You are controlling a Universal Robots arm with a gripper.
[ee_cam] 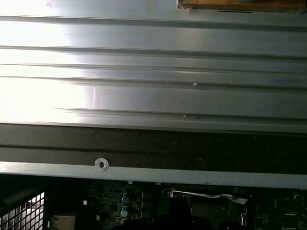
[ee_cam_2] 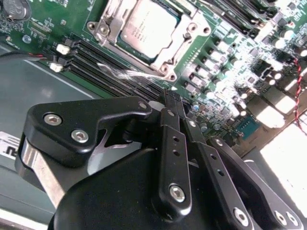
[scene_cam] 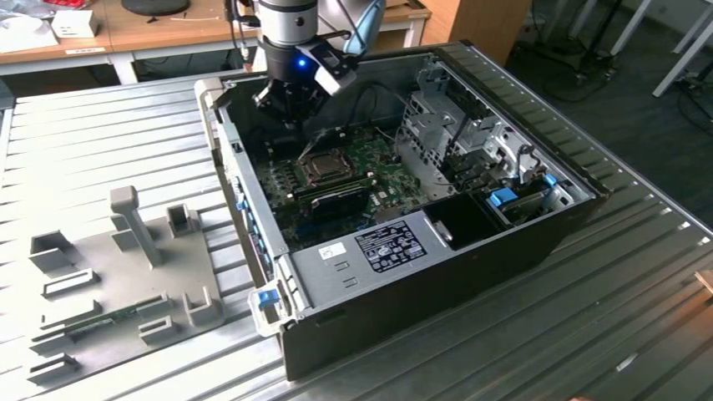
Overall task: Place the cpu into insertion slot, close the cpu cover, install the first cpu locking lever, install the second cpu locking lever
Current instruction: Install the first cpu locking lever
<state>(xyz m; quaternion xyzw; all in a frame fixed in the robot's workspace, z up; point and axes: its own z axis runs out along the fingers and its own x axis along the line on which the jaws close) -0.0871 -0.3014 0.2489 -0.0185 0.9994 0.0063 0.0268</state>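
Ribbed metal table [scene_cam: 579, 334] bears an open computer case [scene_cam: 446, 276]. On its green board [scene_cam: 385, 159], the cpu [ee_cam_2: 148, 26] lies under the lowered cover [ee_cam_2: 180, 50]. Beyond, the gripper [ee_cam_2: 171, 98] hangs just beside it, jaws closed and empty.

Count: 1 cpu [ee_cam_2: 148, 26], 1 cpu cover [ee_cam_2: 163, 57], 1 tool [ee_cam_2: 171, 98], 1 pc case [scene_cam: 446, 276], 1 grey jig plate [scene_cam: 112, 276].

- The computer case [scene_cam: 446, 276] lies on the table [scene_cam: 112, 134], with the fixture plate [scene_cam: 123, 284] beside it on the exterior view's left.
- Inside the case, the cpu [ee_cam_2: 148, 26] sits within the cpu cover [ee_cam_2: 184, 45].
- The memory slots [ee_cam_2: 103, 60] run just beside it.
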